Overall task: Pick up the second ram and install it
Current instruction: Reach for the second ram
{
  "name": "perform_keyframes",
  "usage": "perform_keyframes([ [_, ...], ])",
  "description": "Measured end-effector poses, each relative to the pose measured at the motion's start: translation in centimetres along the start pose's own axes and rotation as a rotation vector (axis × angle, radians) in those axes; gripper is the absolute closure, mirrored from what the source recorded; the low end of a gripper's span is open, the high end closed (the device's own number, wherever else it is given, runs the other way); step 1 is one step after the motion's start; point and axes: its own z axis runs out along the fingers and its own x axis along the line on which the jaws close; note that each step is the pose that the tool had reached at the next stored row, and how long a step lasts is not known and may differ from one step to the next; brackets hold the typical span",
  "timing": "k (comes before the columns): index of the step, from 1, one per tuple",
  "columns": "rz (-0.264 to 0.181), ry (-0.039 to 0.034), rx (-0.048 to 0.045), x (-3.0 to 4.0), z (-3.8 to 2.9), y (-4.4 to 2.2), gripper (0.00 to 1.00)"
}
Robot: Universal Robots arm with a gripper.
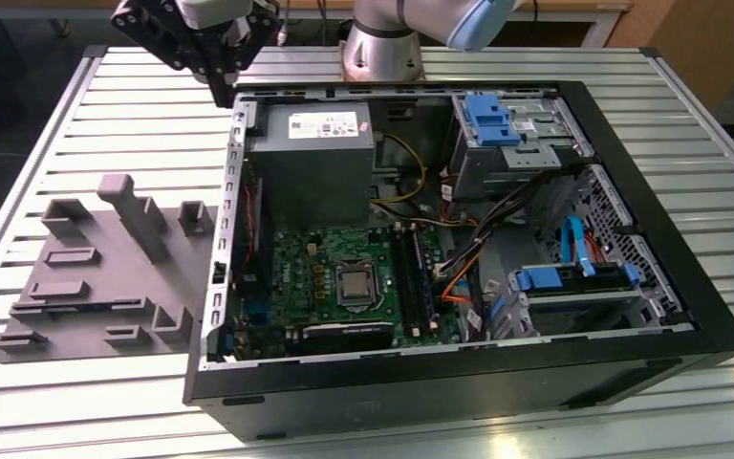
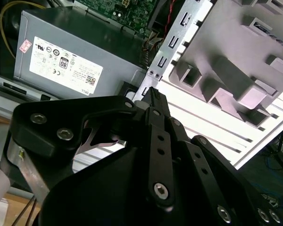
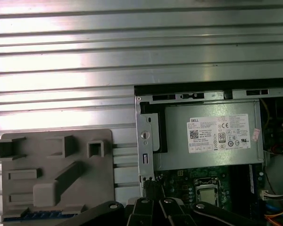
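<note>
My gripper [image 1: 223, 94] hangs over the far corner of the open computer case [image 1: 405, 392], on the exterior view's left. Its fingers are shut, with nothing visible between them. In both wrist views the tips [image 2: 152, 92] [image 3: 150, 184] meet over the case's metal edge, between the grey holder block [image 1: 99, 277] [image 3: 52, 179] and the power supply [image 1: 310, 158] [image 3: 212, 136]. The green motherboard [image 1: 329, 258] lies inside the case with its long black slots [image 1: 412, 277] beside the processor. The second ram is in a slot of the grey holder block.
The case lies on its side on a slatted metal table [image 1: 125, 124]. Blue drive bays [image 1: 501, 120] and orange and black cables [image 1: 469, 268] fill its right half. The arm's base [image 1: 380, 53] stands behind the case. The holder block has raised posts [image 1: 138, 215].
</note>
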Motion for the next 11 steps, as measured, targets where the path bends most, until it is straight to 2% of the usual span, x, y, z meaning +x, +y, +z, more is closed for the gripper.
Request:
perform_keyframes([
  [11,0.0,-0.001,0.0,0.56,-0.02,-0.04,0.89],
])
